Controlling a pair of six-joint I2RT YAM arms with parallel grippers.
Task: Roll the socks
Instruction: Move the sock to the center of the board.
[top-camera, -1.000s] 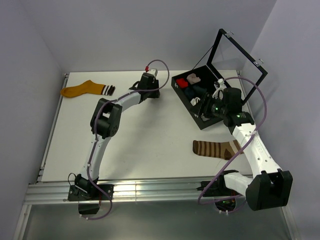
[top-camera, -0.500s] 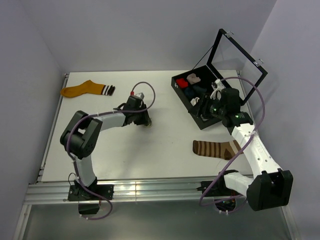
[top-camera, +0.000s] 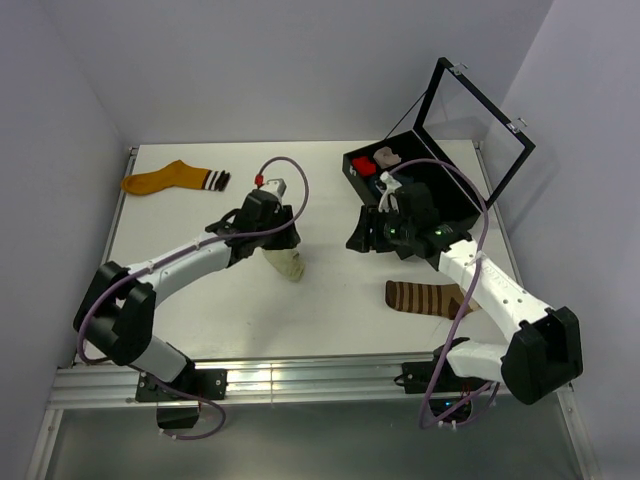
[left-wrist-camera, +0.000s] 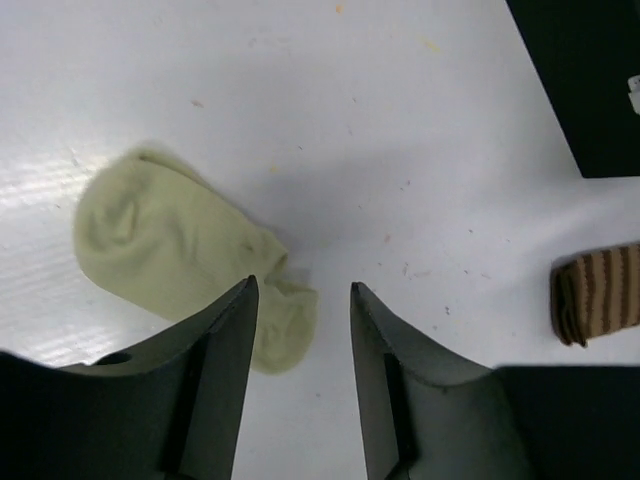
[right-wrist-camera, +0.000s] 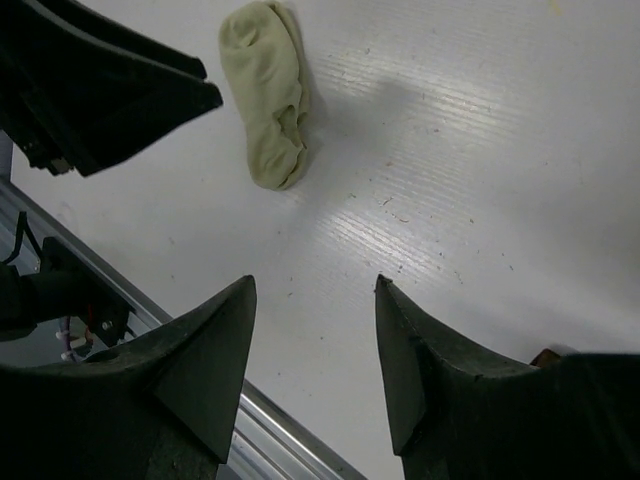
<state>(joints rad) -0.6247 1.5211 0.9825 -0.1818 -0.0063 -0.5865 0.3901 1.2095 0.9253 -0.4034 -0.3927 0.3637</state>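
A short cream sock lies crumpled mid-table. My left gripper hovers just above it, open and empty. In the left wrist view the cream sock lies left of and partly under the left finger of the open gripper. A brown sock with pale stripes lies flat at the right; its end shows in the left wrist view. My right gripper is open and empty above bare table, right of the cream sock, as its own view shows.
An orange sock with a dark-and-white striped cuff lies at the far left. A black box with its lid raised stands at the far right and holds rolled items, one of them red. The table's front rail shows at the edge of the right wrist view.
My left arm swung from the far side near the box back to mid-table, and the cream sock now lies under it. My right gripper moved from over the box leftward over the table.
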